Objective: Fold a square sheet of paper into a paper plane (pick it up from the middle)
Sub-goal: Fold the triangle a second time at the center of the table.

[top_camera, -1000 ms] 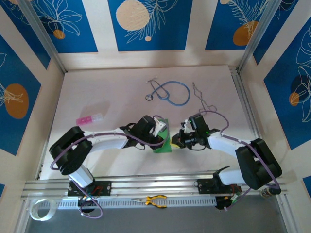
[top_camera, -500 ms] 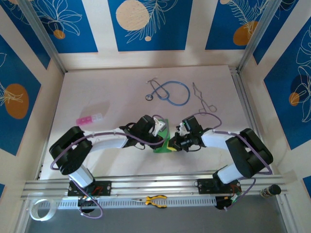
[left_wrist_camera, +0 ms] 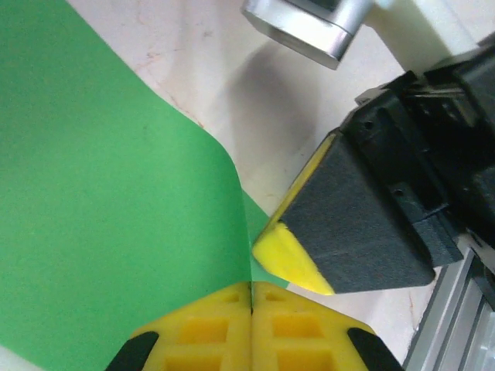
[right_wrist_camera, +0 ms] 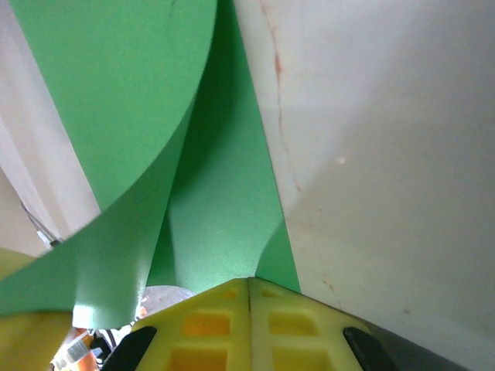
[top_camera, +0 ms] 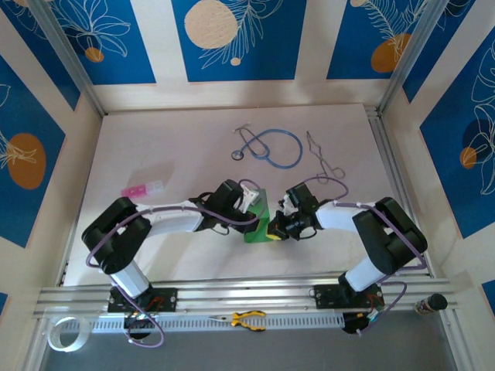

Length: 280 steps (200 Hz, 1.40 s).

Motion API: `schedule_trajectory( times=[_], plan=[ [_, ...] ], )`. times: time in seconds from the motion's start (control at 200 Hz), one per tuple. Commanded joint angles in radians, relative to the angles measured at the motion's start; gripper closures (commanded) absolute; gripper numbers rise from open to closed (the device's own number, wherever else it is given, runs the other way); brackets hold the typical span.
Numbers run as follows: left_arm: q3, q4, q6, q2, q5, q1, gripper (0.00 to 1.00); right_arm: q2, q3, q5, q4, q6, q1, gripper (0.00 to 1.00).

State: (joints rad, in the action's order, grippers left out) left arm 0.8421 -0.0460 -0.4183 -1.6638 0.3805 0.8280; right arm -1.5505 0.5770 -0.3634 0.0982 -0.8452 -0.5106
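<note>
The bright green square sheet of paper [top_camera: 257, 226] is lifted and curled between both grippers at the table's near middle. My left gripper [top_camera: 256, 205] is shut, pinching an edge of the sheet [left_wrist_camera: 100, 216], which bends away to the left in its wrist view. My right gripper [top_camera: 273, 227] is also shut on the sheet [right_wrist_camera: 220, 201], and a rolled flap arches over on the left in the right wrist view. The right gripper's dark finger with its yellow tip [left_wrist_camera: 290, 259] shows close beside the left jaws. No folded paper plane is in view.
A blue stethoscope [top_camera: 271, 147] and a bent wire tool [top_camera: 321, 158] lie at the back of the pale table [top_camera: 170, 147]. A small pink and white piece [top_camera: 142, 188] lies at the left. Yellow-handled pliers [top_camera: 247, 318] and a tape roll [top_camera: 63, 332] rest by the front rail.
The right arm has swung inward and its gripper has moved down toward the table, bunching the green sheet. The left arm has barely moved.
</note>
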Motion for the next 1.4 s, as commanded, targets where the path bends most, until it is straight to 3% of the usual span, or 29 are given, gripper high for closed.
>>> schedule_trajectory(
  times=[0.0,0.885,1.125,1.396],
  plan=[
    [-0.007,-0.028,-0.02,-0.017,0.028,-0.024,1.0,-0.021,0.003,0.08,0.102,0.032,0.015,0.96],
    [-0.02,-0.095,-0.082,-0.055,0.069,-0.03,1.0,-0.031,0.077,-0.053,-0.036,-0.029,-0.007,0.94],
    [-0.018,-0.103,-0.089,-0.054,0.075,-0.029,1.0,-0.073,0.075,-0.033,-0.078,-0.044,-0.008,0.94],
    [-0.017,-0.077,-0.077,-0.028,0.024,-0.031,1.0,-0.096,0.042,0.037,0.013,0.031,-0.007,0.95]
  ],
)
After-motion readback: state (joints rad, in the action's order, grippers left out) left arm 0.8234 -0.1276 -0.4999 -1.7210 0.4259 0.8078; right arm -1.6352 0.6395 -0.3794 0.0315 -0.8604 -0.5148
